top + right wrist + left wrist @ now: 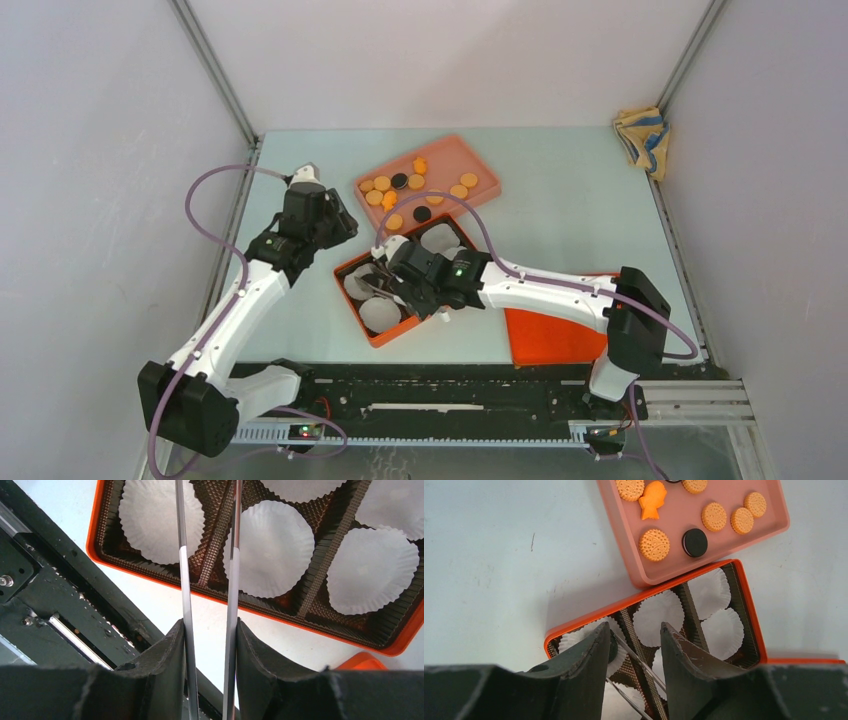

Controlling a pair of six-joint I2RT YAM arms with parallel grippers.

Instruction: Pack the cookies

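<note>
Several cookies, mostly orange discs, two black and one orange star-like, lie in a pink tray, which also shows in the left wrist view. In front of it stands an orange box holding white paper cups. My right gripper is shut on metal tongs that reach over the box. Their tips lie by a dark round shape in a cup, half hidden. My left gripper is open and empty above the box's left end.
An orange lid lies right of the box under the right arm. A yellow and blue cloth sits at the far right corner. A black rail runs along the near edge.
</note>
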